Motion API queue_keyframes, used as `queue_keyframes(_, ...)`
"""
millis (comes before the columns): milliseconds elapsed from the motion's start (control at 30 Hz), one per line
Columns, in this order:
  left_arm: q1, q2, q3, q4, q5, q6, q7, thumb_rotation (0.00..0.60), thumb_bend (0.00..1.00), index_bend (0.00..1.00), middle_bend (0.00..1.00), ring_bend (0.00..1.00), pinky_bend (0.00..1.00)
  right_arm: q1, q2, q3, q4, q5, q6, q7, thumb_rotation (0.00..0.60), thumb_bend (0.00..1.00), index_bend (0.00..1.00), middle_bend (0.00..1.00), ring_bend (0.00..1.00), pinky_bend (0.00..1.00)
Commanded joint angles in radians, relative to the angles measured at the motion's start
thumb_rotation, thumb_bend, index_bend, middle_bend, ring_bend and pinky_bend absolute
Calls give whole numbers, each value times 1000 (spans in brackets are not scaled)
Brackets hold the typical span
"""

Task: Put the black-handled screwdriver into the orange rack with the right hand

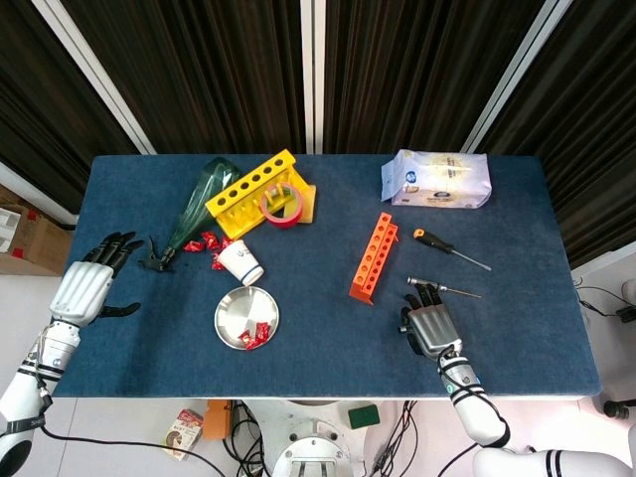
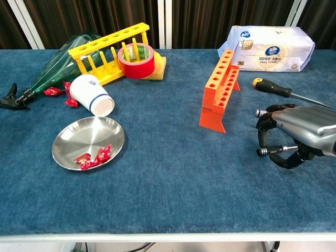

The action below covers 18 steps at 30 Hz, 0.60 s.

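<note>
At about 4 o'clock on the blue table [image 1: 318, 348], the right hand [image 1: 431, 324] rests palm down, fingers curled downward toward the cloth. In the chest view the right hand [image 2: 294, 134] has its fingertips [image 2: 261, 152] bent under; a small rod with a metal shaft shows at them; whether it is gripped I cannot tell. Just past its fingertips, at the hand's 12 o'clock, lies a thin metal rod [image 1: 444, 288] with a small knob end; whether the fingers touch it I cannot tell.

The black-handled screwdriver [image 1: 449, 247] lies flat on the table at the hand's 1 o'clock, beyond the rod, orange cap toward the rack and shaft pointing to 4 o'clock. In the chest view it [image 2: 273, 87] sits clear of the hand. The orange rack [image 1: 374, 256] stands at the hand's 11 o'clock, near the screwdriver's left, apart from it; its holes [image 2: 221, 73] hold nothing visible.

Beyond, at table 1 o'clock, a white tissue pack [image 1: 435, 179]. Toward 10–11 o'clock: yellow rack [image 1: 253, 192], red tape roll [image 1: 281, 206], green bottle [image 1: 199, 203] on its side, red candies [image 1: 209, 242], paper cup [image 1: 239, 262] tipped over. Steel plate [image 1: 246, 317] at 7 o'clock holds two candies.

The left hand [image 1: 88, 284] hangs at the table's 9 o'clock edge, fingers spread, holding nothing.
</note>
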<state>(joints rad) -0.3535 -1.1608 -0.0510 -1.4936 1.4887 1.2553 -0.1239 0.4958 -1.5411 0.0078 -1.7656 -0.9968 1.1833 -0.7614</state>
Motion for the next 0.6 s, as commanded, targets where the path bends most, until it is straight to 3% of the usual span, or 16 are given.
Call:
queue_keyframes(33,0,0,-1,-1,0,1,2,600,29,119,45,17,230,0,1,-2,-2,-1,0,0,599,402,435,162,0,0)
queue_keyframes(600,2,-2,0,-6,-6,-4,10,600,29,119,45,17,230,-1,-18,-11,31,-22,6,-5,600,415,509,168,0,0)
